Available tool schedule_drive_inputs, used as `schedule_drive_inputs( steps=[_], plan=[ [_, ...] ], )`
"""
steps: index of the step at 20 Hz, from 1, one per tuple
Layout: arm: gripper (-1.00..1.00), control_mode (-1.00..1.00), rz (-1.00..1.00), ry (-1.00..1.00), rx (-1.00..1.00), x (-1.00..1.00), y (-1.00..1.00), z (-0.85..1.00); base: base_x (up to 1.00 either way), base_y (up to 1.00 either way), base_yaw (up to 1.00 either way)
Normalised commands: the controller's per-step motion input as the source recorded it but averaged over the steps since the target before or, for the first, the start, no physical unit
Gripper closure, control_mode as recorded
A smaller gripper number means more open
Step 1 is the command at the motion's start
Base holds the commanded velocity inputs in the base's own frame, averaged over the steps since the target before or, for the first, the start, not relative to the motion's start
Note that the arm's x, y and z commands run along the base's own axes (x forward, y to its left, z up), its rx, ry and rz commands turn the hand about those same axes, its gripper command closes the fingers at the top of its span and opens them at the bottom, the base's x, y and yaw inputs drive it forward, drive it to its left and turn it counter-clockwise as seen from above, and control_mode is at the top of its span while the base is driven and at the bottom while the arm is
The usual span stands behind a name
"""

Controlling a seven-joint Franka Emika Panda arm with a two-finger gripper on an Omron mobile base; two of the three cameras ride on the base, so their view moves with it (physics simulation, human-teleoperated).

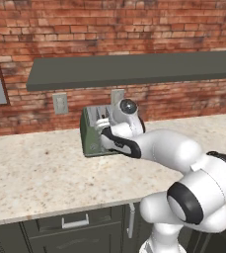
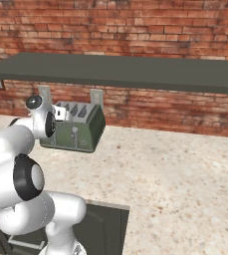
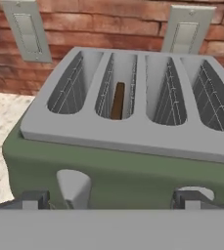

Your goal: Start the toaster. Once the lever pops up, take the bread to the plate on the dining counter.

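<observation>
The sage-green toaster (image 3: 108,171) stands on the stone counter against the brick wall, also seen as the toaster (image 1: 91,138) and the toaster (image 2: 80,132). A dark brown bread slice (image 3: 117,100) sits deep in the second slot from the left. Two silver levers show on the front: the left lever (image 3: 73,188) and the right lever (image 3: 197,190), which is partly behind a fingertip. My gripper (image 3: 111,201) is open just in front of the toaster's front face, with its fingertips (image 3: 33,200) spread wide and nothing between them. The plate and the dining counter are out of view.
Two wall outlets (image 3: 28,31) sit behind the toaster. A dark shelf (image 1: 134,69) overhangs the counter (image 1: 35,173). Bare counter stretches left and right of the toaster (image 2: 185,169). Dark cabinet drawers (image 1: 75,222) lie below the front edge.
</observation>
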Motion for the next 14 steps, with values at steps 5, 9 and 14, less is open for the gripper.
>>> schedule_drive_inputs(
  steps=[5,9,14],
  plan=[
    [-1.00,-1.00,0.00,-0.16,0.00,0.00,0.00,0.02,0.00,0.00,0.00],
    [-1.00,-1.00,0.00,-0.13,0.00,0.00,0.00,0.09,0.00,0.00,0.00],
    [-1.00,-1.00,0.00,-0.11,0.00,0.00,0.00,0.17,0.00,0.00,0.00]
  ],
)
